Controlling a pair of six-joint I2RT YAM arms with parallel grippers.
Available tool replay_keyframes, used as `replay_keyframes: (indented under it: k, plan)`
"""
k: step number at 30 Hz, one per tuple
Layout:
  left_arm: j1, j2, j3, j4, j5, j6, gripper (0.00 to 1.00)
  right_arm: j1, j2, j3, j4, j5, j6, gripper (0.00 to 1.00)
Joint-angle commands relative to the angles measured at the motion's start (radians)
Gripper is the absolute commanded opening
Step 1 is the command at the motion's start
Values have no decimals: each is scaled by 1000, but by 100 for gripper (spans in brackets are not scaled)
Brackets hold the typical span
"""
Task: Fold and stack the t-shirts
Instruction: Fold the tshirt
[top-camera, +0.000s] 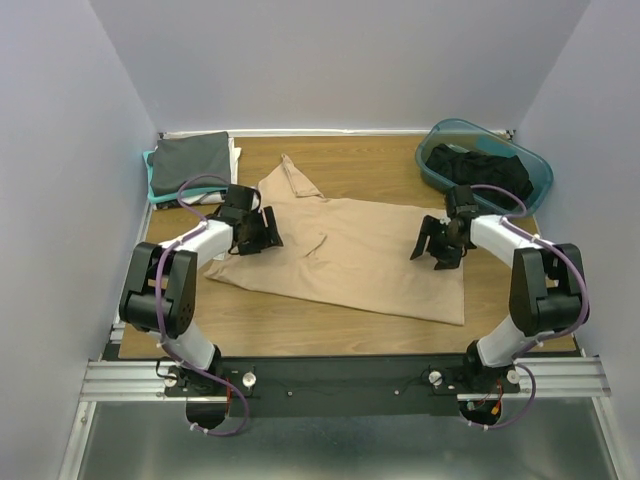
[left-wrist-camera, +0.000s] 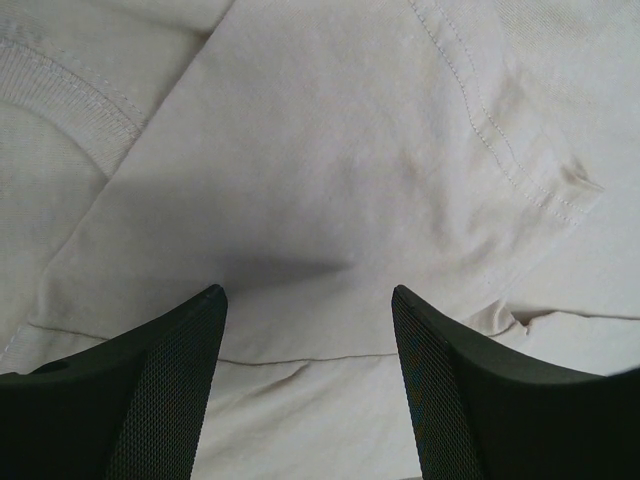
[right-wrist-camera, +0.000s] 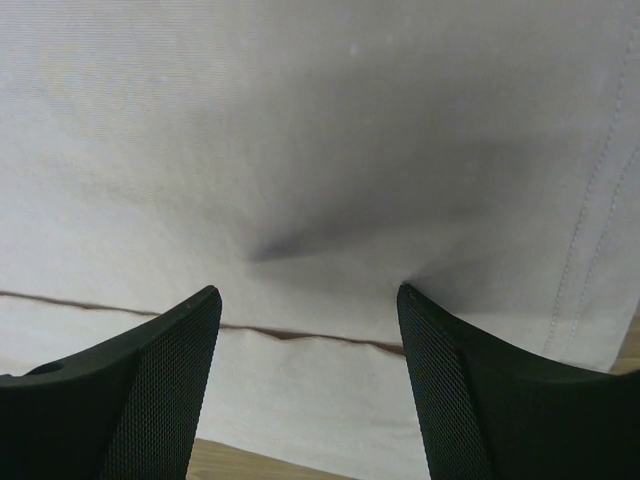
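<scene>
Tan shirt (top-camera: 340, 265) lies spread across mid-worktop (top-camera: 300, 335), one layer lapped over another along an edge. The fold looks begun, not finished. Left fingers (left-wrist-camera: 150, 400) and right fingers (right-wrist-camera: 150, 400) hover over its two ends, both spread wide, holding nothing. Beyond its left end: folded stack (top-camera: 190, 160), grey on top. Beyond its right end: tub (top-camera: 427, 170) holding dark shirts (top-camera: 480, 165), apparently yet to fold.
</scene>
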Motion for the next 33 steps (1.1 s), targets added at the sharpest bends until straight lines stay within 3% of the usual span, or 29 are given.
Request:
replay_keyframes:
  k: [1,15,26,33]
  plan:
    - [15,-49,-80,-42,-28,-28,75,4,-5,-67,5,-21,36,78]
    - [22,-310,-330,-84,17,-141,75,7,-188,-222,-147,-39,121,78]
    - [22,-478,-364,-186,11,-210,75,6,-223,-210,-202,-36,145,78]
    - [22,-525,-240,-243,0,-201,75,6,-211,-31,-244,42,148,78]
